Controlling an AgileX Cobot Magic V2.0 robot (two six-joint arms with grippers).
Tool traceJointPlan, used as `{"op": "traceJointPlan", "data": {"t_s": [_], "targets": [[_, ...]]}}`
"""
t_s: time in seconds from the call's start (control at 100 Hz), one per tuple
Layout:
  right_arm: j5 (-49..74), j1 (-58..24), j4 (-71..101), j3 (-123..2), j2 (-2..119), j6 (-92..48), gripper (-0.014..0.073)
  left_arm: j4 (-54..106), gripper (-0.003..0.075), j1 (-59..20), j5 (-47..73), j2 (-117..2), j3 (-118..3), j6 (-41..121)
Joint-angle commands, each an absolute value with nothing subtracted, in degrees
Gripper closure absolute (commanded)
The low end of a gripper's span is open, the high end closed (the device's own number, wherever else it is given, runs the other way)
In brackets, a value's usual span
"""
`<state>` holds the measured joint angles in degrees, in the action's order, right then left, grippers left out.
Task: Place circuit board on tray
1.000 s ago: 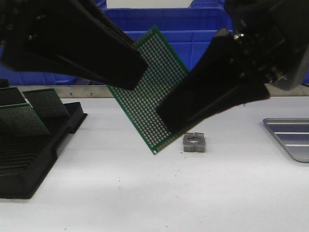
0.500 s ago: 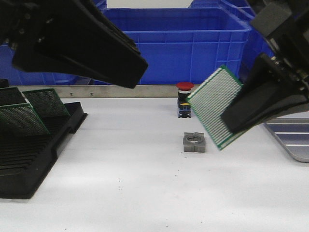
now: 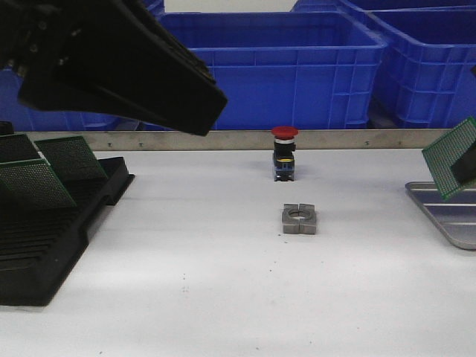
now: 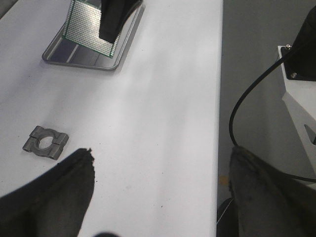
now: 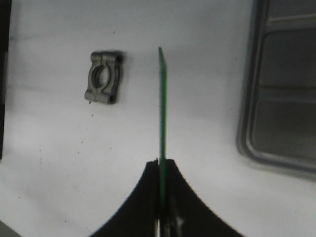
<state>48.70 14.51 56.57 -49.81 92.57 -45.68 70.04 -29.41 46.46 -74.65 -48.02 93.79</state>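
Your right gripper is clamped on the green circuit board, holding it tilted in the air at the far right, over the left edge of the silver tray. Your left gripper hangs with its fingers spread wide and nothing between them. A grey metal clamp block lies mid-table, a red-capped push button beyond it.
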Motion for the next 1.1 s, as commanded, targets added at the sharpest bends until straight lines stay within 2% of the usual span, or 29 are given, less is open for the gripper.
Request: {"op": "traceJointPlan", "data": {"t_s": [0.0, 0.24, 0.62, 0.73, 0.79, 0.84, 0.86, 0.94, 1.0, 1.09], "targets": [[49.9, 15.3, 57.0, -54.5, 94.5, -45.9, 0.0662, 73.5, 0.0205, -29.9, 46.7, -73.2, -49.8, 93.4], [50.7, 15.3, 54.3, -62.4, 102.4, -45.9, 0.0662, 73.5, 0.0205, -29.9, 46.1, -73.2, -49.8, 93.4], [49.9, 15.3, 47.9, -64.8, 104.0, -47.1, 0.0641, 73.5, 0.0205, -29.9, 46.1, -73.2, -49.8, 93.4], [49.1, 15.3, 47.9, -64.8, 104.0, -47.1, 0.0529, 73.5, 0.0205, -29.9, 46.1, -73.2, -49.8, 93.4], [48.8, 15.3, 47.9, -64.8, 104.0, -47.1, 0.0404, 73.5, 0.0205, -29.9, 46.1, -73.2, -49.8, 93.4], [48.4, 15.3, 47.9, -64.8, 104.0, -47.1, 0.0279, 73.5, 0.0205, -29.9, 46.1, -73.2, -49.8, 93.4], [48.1, 15.3, 47.9, -64.8, 104.0, -47.1, 0.0204, 73.5, 0.0205, -29.9, 46.1, -73.2, -49.8, 93.4], [46.7, 15.3, 47.9, -64.8, 103.9, -47.1, 0.0026, 73.5, 0.0205, -29.9, 46.1, -73.2, -49.8, 93.4], [45.8, 15.4, 47.7, -64.8, 103.5, -47.1, -0.0052, 73.5, 0.0205, -29.9, 46.0, -73.2, -49.8, 93.4], [44.8, 15.7, 46.3, -64.8, 102.4, -47.4, -0.0057, 73.5, 0.0205, -29.9, 45.7, -73.2, -49.8, 93.4]]}}
